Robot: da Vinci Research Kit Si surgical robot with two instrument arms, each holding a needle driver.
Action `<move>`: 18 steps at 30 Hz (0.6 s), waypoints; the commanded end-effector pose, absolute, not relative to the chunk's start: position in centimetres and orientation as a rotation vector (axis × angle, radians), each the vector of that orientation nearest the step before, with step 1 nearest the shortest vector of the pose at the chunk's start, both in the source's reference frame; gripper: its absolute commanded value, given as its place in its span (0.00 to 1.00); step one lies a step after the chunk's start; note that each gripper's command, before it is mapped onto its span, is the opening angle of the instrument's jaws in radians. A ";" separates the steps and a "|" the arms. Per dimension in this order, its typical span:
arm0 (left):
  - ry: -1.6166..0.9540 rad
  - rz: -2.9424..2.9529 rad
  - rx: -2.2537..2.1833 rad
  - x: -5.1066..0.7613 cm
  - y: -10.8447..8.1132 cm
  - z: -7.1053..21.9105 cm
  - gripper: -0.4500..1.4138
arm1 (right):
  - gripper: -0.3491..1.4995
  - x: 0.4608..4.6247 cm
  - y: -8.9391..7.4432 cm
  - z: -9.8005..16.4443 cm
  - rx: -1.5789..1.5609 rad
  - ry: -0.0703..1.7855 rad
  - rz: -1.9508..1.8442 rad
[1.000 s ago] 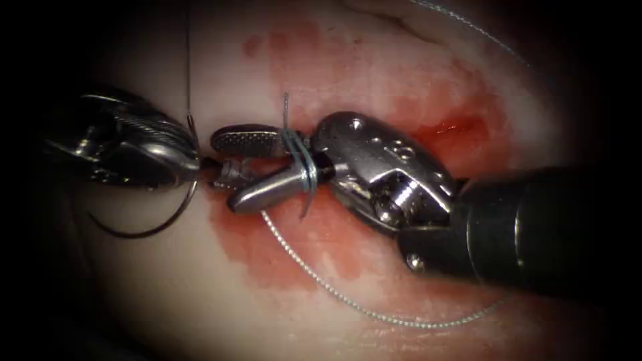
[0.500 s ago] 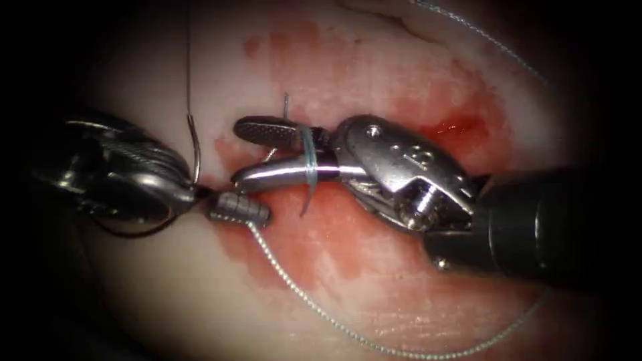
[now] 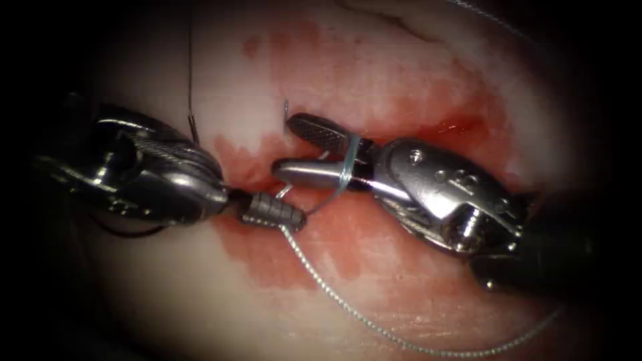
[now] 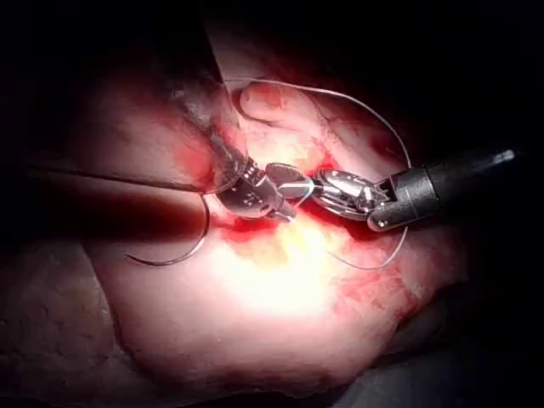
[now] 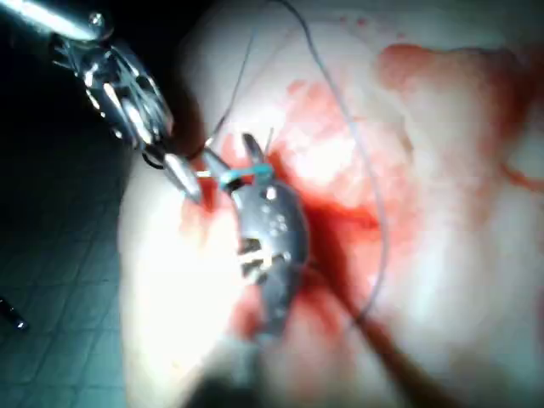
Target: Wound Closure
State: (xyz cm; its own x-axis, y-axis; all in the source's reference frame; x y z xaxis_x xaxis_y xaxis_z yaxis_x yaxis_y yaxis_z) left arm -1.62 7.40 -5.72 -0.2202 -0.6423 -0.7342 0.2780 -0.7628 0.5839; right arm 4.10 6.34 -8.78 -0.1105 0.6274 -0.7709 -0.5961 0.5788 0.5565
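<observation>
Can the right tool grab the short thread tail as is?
Probably yes: right tool, jaws open, thread looped round them, sits beside the tail, nothing between; left tool grips thread, needle behind it.

A dark bench surface [image 5: 51, 323] marked with a faint grid of lines lies in shadow.

Endoscope above, close — wrist views farther, sharing tissue [image 3: 200, 294].
</observation>
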 end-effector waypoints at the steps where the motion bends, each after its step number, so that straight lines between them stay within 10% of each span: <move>1: -0.451 -2.050 1.454 -1.64 7.5 -5.7 0.05 | 0.50 4.23 6.3 -8.7 0.014 1.299 1.044; 18: -0.446 -2.107 1.474 -1.56 7.6 -5.5 0.05 | 0.58 4.52 6.2 -8.5 -0.091 1.049 1.066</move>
